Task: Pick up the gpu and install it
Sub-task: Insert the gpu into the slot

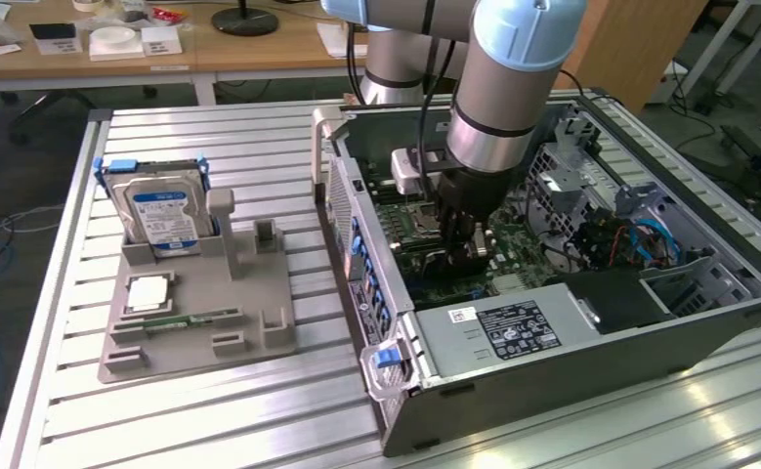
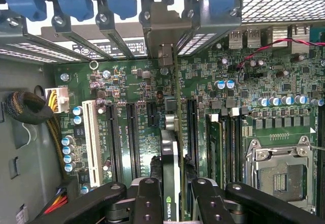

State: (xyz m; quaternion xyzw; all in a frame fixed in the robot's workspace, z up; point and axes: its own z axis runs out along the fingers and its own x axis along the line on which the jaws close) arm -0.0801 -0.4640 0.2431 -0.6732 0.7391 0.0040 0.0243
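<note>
The jaws [image 2: 171, 193] stand part open, pressed on both faces of the gpu [image 2: 170, 153], which they hold edge-on above the motherboard [image 2: 238, 82]. The card runs in line with the long slots of the motherboard, its metal bracket [image 2: 165, 26] up against the rear slot openings of the computer case [image 1: 563, 376]. Seen from outside, the arm [image 1: 504, 88] reaches down into that open case. Beside the case, toward the exterior view's left, a grey holder [image 1: 197, 322] on the table [image 1: 224, 410] carries a hard drive [image 1: 161, 215].

Arm upright, wrist pointing straight down, claw [image 2: 171, 196] fingers clamped edge-on, partly closed.
</note>
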